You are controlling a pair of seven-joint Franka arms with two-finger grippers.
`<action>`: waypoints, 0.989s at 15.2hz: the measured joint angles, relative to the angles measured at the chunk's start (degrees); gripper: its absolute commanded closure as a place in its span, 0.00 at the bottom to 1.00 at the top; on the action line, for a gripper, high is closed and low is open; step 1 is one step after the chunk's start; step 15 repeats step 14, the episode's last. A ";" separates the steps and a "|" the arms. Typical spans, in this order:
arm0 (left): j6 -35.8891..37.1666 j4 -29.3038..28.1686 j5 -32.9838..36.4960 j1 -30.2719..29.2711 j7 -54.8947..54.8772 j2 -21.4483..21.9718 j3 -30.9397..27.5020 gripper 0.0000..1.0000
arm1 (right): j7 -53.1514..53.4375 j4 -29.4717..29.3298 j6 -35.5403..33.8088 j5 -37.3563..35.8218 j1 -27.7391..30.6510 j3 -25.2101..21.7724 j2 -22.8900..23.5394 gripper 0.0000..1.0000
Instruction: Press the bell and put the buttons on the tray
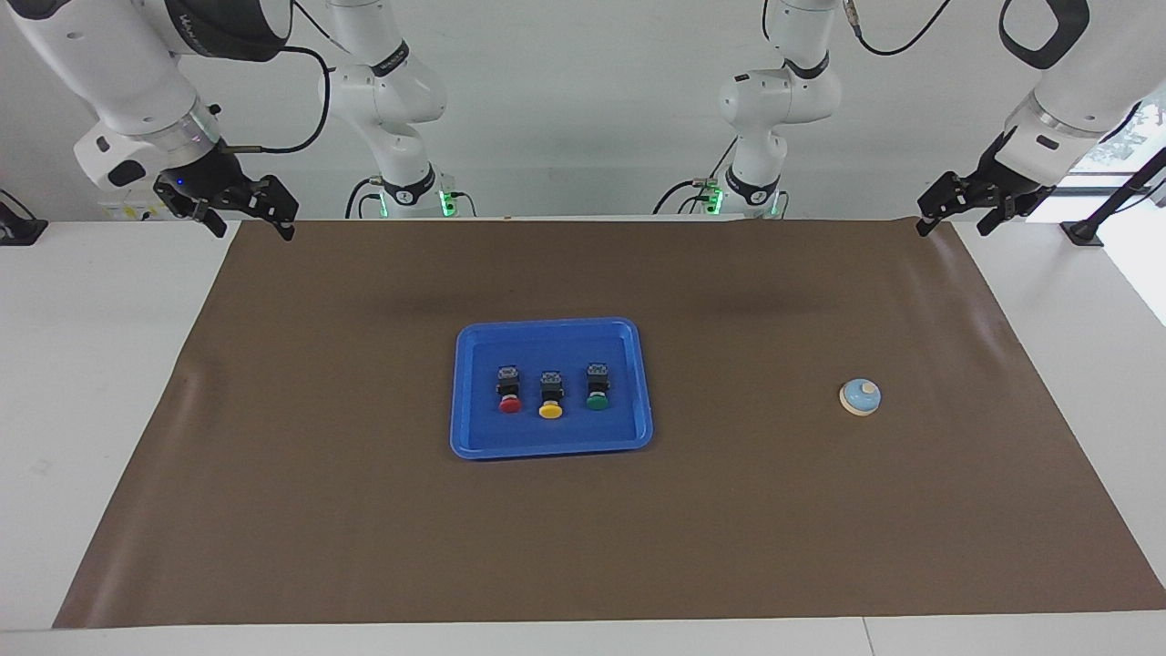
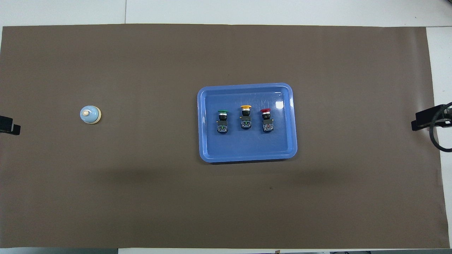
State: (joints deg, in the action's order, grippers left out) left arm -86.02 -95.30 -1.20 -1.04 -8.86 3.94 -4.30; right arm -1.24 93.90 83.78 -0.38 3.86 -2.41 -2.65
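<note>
Now we see three buttons (image 1: 549, 395) lying in the blue tray (image 1: 551, 443), the bell (image 1: 860, 398) alone on the brown mat (image 1: 364, 528), nothing blocking it, left gripper (image 1: 961, 206) and right gripper (image 1: 246, 214) both spread wide, holding nothing.

wall (image 1: 583, 109): plain white, top of frame | table (image 1: 100, 383): white | mat (image 1: 364, 528): brown, covers most of it | window (image 1: 1125, 137): bright, upper right

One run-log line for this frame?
buttons: three on tray | bell: on mat, untouched | left hand: open, raised | right hand: open, raised
</note>
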 measured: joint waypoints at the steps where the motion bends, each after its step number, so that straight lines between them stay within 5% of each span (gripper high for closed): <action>1: 0.09 0.00 0.00 0.01 -0.13 0.00 0.35 0.00 | 0.00 0.00 0.00 0.00 0.00 0.00 0.00 0.00; 15: 0.10 0.18 0.00 0.02 -0.28 0.00 1.09 0.00 | 0.00 0.00 0.00 0.00 0.00 0.00 0.00 0.00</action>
